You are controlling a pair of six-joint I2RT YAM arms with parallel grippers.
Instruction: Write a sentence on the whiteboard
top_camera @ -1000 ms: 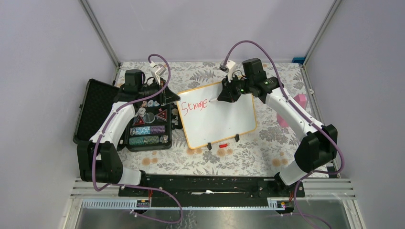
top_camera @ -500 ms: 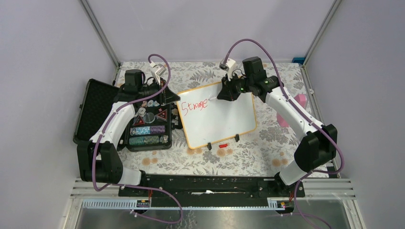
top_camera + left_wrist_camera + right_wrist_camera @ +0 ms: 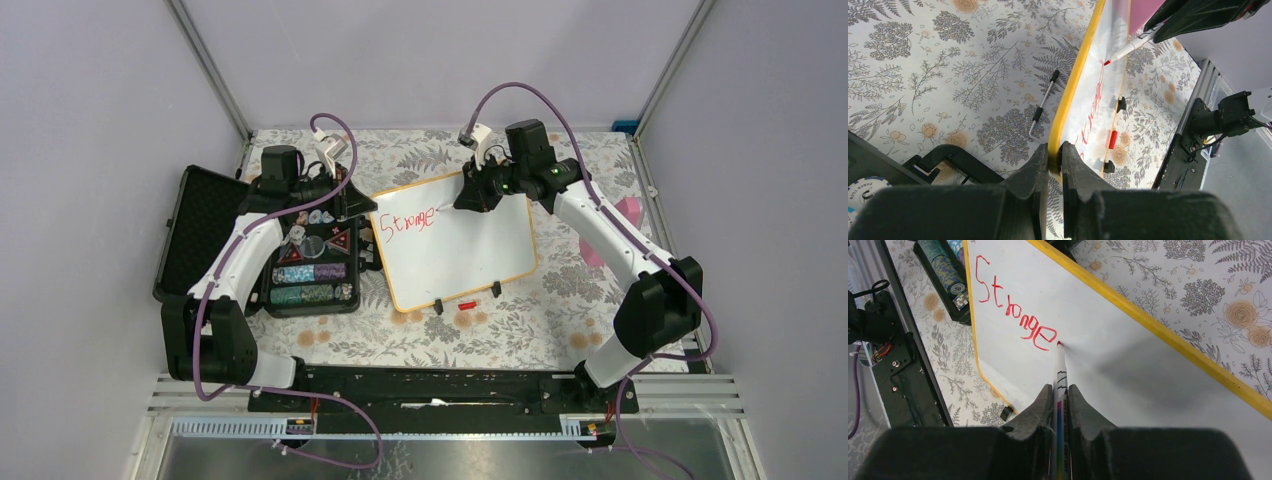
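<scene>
Fern-printed covering spreads over the desk (image 3: pixel 560 300), with grey walls on three sides. At its middle lies the whiteboard (image 3: pixel 470 250), skewed. Its left edge runs just beside the open black case (image 3: pixel 300 260) of chips. The left hand (image 3: pixel 1054 155) is pinched tight on the board's yellow frame near the far left corner. The right hand (image 3: pixel 1060 390) is closed around a marker (image 3: pixel 1060 365), whose red tip touches the board just past the red word "Stronge" (image 3: pixel 1013 320). Bare white board stretches right of and below the writing. A red cap (image 3: pixel 466 303) lies at the near edge, between two black feet (image 3: pixel 438 307). A thin black-and-silver rod (image 3: pixel 1043 107) lies beside the frame.
</scene>
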